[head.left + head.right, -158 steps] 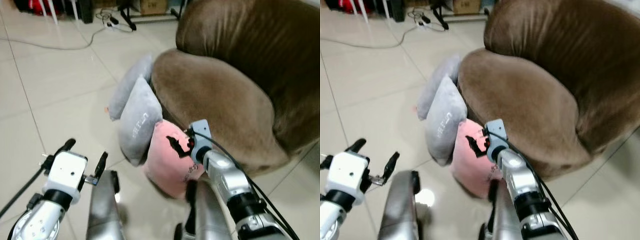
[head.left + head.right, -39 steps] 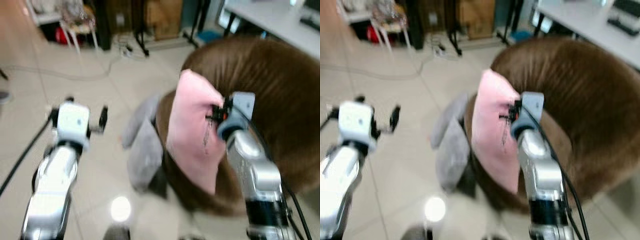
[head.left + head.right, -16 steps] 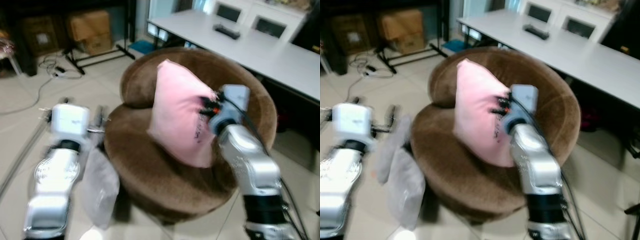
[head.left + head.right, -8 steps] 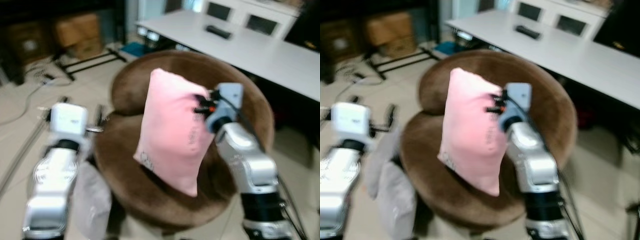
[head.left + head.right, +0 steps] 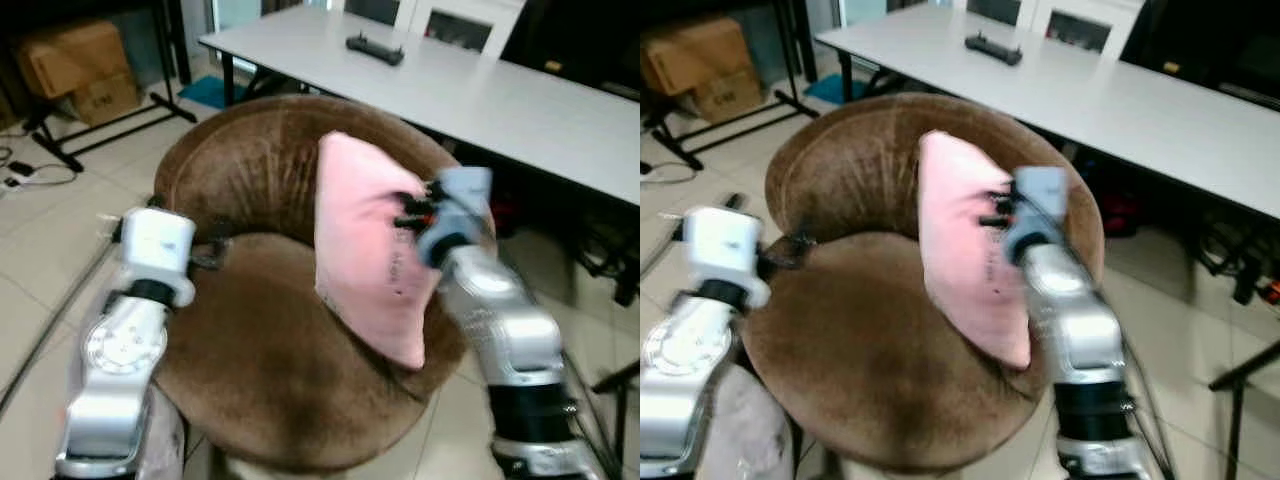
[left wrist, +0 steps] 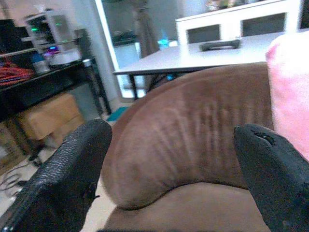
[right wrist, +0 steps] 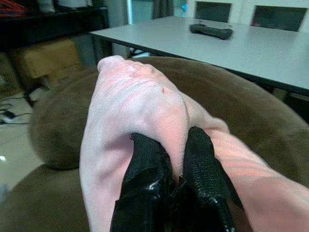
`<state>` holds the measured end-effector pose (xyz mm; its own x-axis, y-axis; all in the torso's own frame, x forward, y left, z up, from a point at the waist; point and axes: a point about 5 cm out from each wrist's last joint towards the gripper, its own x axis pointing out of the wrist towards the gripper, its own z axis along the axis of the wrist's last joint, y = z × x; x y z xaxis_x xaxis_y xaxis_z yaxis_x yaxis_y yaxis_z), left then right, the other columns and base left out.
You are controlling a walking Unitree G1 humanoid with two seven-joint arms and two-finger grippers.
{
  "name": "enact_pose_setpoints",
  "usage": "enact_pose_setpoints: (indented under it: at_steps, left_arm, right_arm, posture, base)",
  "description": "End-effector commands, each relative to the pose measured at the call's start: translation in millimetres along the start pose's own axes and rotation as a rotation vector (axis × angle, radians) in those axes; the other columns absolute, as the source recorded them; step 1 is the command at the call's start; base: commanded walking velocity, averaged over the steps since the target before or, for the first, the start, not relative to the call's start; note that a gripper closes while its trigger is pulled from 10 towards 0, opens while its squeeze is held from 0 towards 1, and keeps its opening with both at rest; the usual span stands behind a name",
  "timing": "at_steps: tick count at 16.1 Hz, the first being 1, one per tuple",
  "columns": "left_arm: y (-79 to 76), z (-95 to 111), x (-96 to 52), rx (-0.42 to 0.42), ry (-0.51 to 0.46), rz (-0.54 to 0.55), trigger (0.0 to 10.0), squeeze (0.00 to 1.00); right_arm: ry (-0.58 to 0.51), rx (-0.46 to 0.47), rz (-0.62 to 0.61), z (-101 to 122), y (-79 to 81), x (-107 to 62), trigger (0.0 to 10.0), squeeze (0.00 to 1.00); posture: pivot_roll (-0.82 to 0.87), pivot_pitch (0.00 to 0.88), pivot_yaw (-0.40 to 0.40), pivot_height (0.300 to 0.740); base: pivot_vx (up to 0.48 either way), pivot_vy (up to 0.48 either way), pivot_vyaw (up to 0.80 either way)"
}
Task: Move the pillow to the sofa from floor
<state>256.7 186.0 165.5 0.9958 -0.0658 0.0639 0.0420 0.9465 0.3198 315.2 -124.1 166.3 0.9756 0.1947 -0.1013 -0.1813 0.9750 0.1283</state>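
The pink pillow [image 5: 367, 246] hangs in the air above the seat of the round brown sofa [image 5: 270, 340], upright and in front of its curved backrest, its lower corner down near the seat's right side; whether that corner touches the cushion cannot be told. The right gripper [image 7: 171, 164] has its two black fingers [image 7: 145, 166] pressed close together, pinching a fold of the pillow's cloth near the upper right edge. The left gripper [image 6: 169, 164] sits over the left side of the sofa, beside the seat, its fingers [image 6: 72, 169] spread wide with only the backrest between them. The seat itself holds nothing. Behind the sofa stands a long white table [image 5: 480, 95] with a dark remote [image 5: 375, 48] on it. A cardboard box [image 5: 70, 65] sits on the floor to the left of the sofa, and a grey pillow [image 5: 745, 430] lies on the floor at the sofa's front left.
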Motion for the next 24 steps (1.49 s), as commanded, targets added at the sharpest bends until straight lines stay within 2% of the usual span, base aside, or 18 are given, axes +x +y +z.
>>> enact_pose_setpoints:
  at_steps: [1,2,5,6,7,8,10,12,15,16,17,18,21,22,23,24]
  left_arm:
    - [4.8,-3.1,-2.2,0.027,0.024,0.008,10.0,0.0]
    - [3.8,-6.4,-3.2,0.034,0.043,-0.022,10.0,0.0]
    - [1.2,-13.9,-7.0,0.056,0.092,-0.093,10.0,0.0]
    - [-1.4,-24.1,-12.6,0.089,0.158,-0.169,10.0,0.0]
    - [0.5,-33.6,-19.2,0.117,0.226,-0.216,10.0,0.0]
    - [4.8,-37.0,-22.9,0.141,0.25,-0.23,10.0,0.0]
    - [8.9,-37.9,-25.7,0.15,0.263,-0.238,10.0,0.0]
    - [13.9,-38.1,-29.7,0.165,0.28,-0.252,10.0,0.0]
    - [14.5,-37.6,-32.3,0.176,0.293,-0.273,10.0,0.0]
    - [13.9,-37.6,-32.8,0.18,0.296,-0.284,10.0,0.0]
    - [13.9,-37.6,-32.8,0.18,0.296,-0.284,10.0,0.0]
    - [13.2,-37.3,-32.7,0.182,0.299,-0.297,10.0,0.0]
    - [11.8,-36.5,-31.9,0.18,0.299,-0.307,10.0,0.0]
    - [11.5,-36.2,-31.6,0.18,0.297,-0.307,10.0,0.0]
    - [11.4,-36.0,-31.3,0.179,0.296,-0.306,10.0,0.0]
    - [11.1,-35.5,-30.8,0.177,0.292,-0.304,10.0,0.0]
  right_arm:
    - [-0.031,-0.003,0.095,11.0,17.9,1.5,10.0,0.0]
    - [-0.004,-0.003,0.157,8.8,26.9,2.9,10.0,0.0]
    - [0.022,0.012,0.206,9.0,37.3,7.8,10.0,0.0]
    - [0.05,0.028,0.236,9.0,44.3,12.1,10.0,0.0]
    - [0.096,0.08,0.281,8.8,53.3,16.3,10.0,0.0]
    - [0.124,0.128,0.318,9.4,60.9,20.0,10.0,0.0]
    - [0.179,0.223,0.347,8.2,67.1,25.6,10.0,0.0]
    - [0.231,0.358,0.323,6.6,68.4,41.8,10.0,0.0]
    - [0.258,0.437,0.192,-7.4,57.3,59.4,10.0,0.0]
    - [0.263,0.523,0.109,-14.4,46.8,67.1,10.0,0.0]
    - [0.263,0.523,0.109,-14.4,46.8,67.1,10.0,0.0]
    - [0.277,0.564,-0.019,-24.4,28.9,73.0,10.0,0.0]
    - [0.306,0.56,-0.256,-45.4,-12.0,69.4,10.0,0.0]
    - [0.293,0.561,-0.325,-48.9,-26.5,66.4,10.0,0.76]
    - [0.256,0.559,-0.354,-48.6,-42.7,63.3,10.0,1.0]
    - [0.193,0.553,-0.387,-45.9,-63.1,58.9,10.0,1.0]
  posture:
    - [0.13,0.0,-0.106,0.74]
    - [0.13,0.0,-0.105,0.74]
    - [0.13,0.0,-0.104,0.74]
    - [0.14,0.0,-0.109,0.74]
    - [0.14,0.0,-0.113,0.74]
    - [0.15,0.0,-0.116,0.74]
    - [0.16,0.0,-0.123,0.74]
    - [0.17,0.0,-0.124,0.74]
    - [0.18,0.0,-0.123,0.74]
    - [0.18,0.0,-0.121,0.74]
    - [0.18,0.0,-0.121,0.74]
    - [0.18,0.0,-0.119,0.74]
    - [0.18,0.0,-0.12,0.74]
    - [0.18,0.0,-0.121,0.74]
    - [0.18,0.0,-0.121,0.74]
    - [0.17,0.0,-0.12,0.74]
  base:
    - [0.0,0.0,0.0]
    - [0.0,0.0,0.0]
    - [0.0,0.0,0.0]
    - [0.0,0.0,0.0]
    - [0.0,0.0,0.0]
    - [0.0,0.0,0.0]
    - [0.0,0.0,0.0]
    - [0.0,0.0,0.0]
    - [0.0,0.0,0.0]
    - [0.0,0.0,0.0]
    - [0.0,0.0,0.0]
    - [0.0,0.0,0.0]
    - [0.0,0.0,0.0]
    - [0.0,0.0,0.0]
    - [0.0,0.0,0.0]
    - [0.0,0.0,0.0]
